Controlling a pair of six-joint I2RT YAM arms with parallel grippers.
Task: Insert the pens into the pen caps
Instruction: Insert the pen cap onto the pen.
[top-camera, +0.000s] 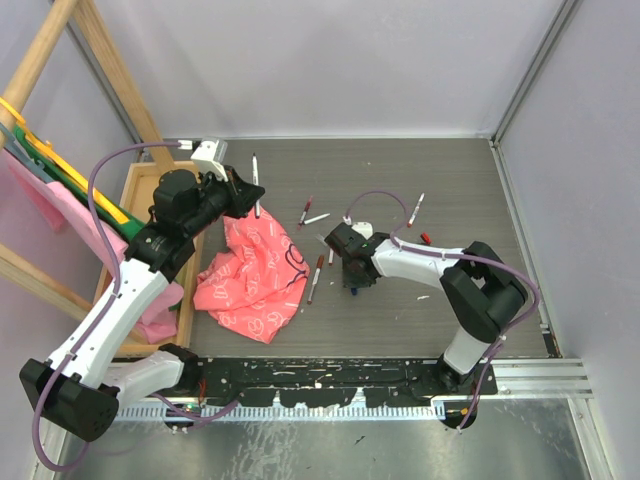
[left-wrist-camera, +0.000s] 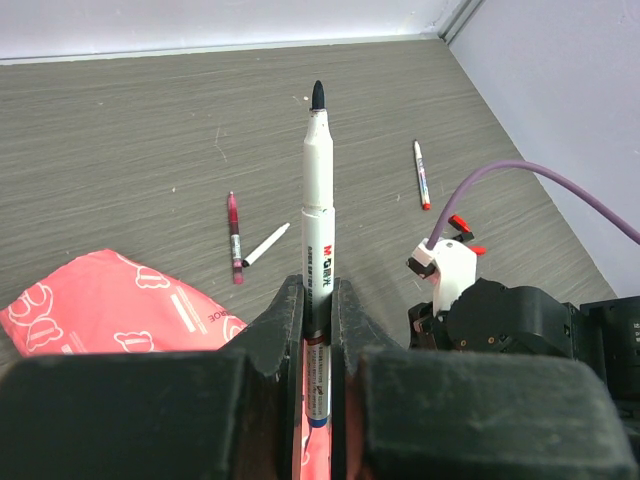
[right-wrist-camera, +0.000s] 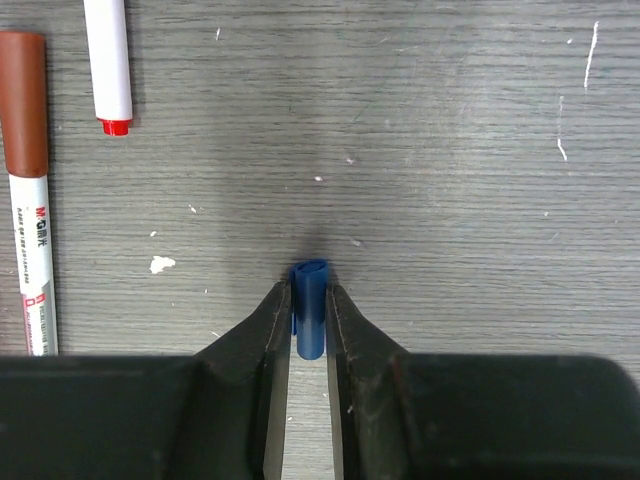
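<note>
My left gripper (top-camera: 252, 190) (left-wrist-camera: 318, 292) is shut on a white-barrelled pen (left-wrist-camera: 319, 205) with a dark bare tip pointing away, held above the table's back left. My right gripper (top-camera: 352, 283) (right-wrist-camera: 309, 292) is shut on a small blue cap (right-wrist-camera: 311, 300), down at the table surface in the middle. A pen with a dark red cap (top-camera: 317, 277) (right-wrist-camera: 27, 190) lies left of it. More pens lie behind (top-camera: 305, 211) (top-camera: 416, 210) (left-wrist-camera: 421, 174). Small red caps (top-camera: 427, 238) (left-wrist-camera: 459, 221) lie to the right.
A crumpled pink patterned cloth (top-camera: 255, 275) (left-wrist-camera: 100, 300) lies left of centre, under my left gripper. A wooden tray (top-camera: 138, 195) and wooden frame stand at the left. Walls close the back and right. A metal rail runs along the front edge.
</note>
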